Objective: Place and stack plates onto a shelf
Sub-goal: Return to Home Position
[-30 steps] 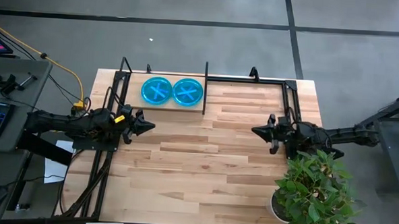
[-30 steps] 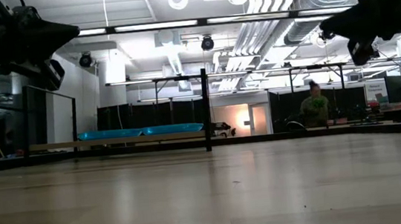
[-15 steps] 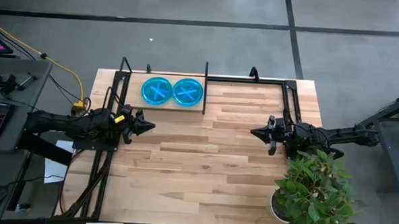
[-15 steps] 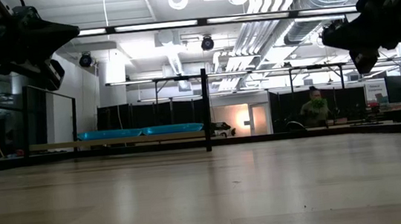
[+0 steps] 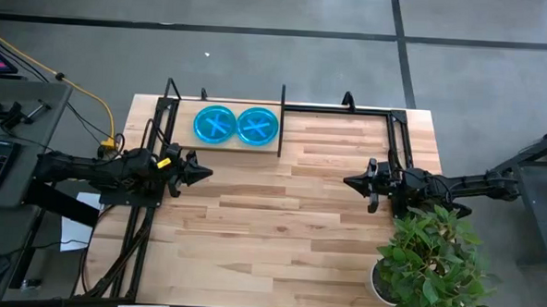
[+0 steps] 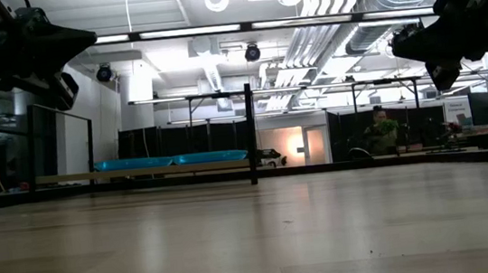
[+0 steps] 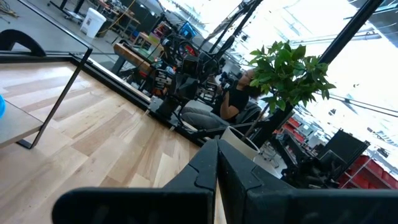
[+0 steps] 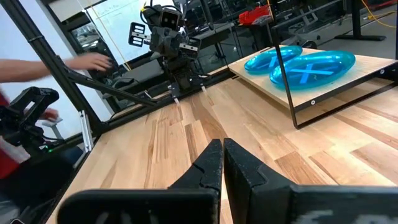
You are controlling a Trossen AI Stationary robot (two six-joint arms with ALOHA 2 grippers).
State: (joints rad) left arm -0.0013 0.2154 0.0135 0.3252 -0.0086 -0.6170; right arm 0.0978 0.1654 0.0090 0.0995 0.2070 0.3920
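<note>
Two cyan-blue plates [image 5: 215,124] [image 5: 257,125] lie side by side, face up, on the shelf's wooden board [image 5: 189,139] at the table's far left; they also show in the right wrist view [image 8: 305,65]. A black upright divider [image 5: 281,120] stands just right of them. My left gripper [image 5: 208,173] is shut and empty above the table's left part, pointing right. My right gripper [image 5: 348,181] is shut and empty above the table's right part, pointing left. Both hang well above the tabletop in the low view [image 6: 79,36] [image 6: 398,43].
A potted green plant [image 5: 431,262] stands at the table's near right corner, close beside my right arm. The black rod frame [image 5: 349,109] runs on along the far edge to the right. A person's hand [image 8: 93,61] shows beyond the table's left side.
My right gripper has moved a little down. The plates have kept still.
</note>
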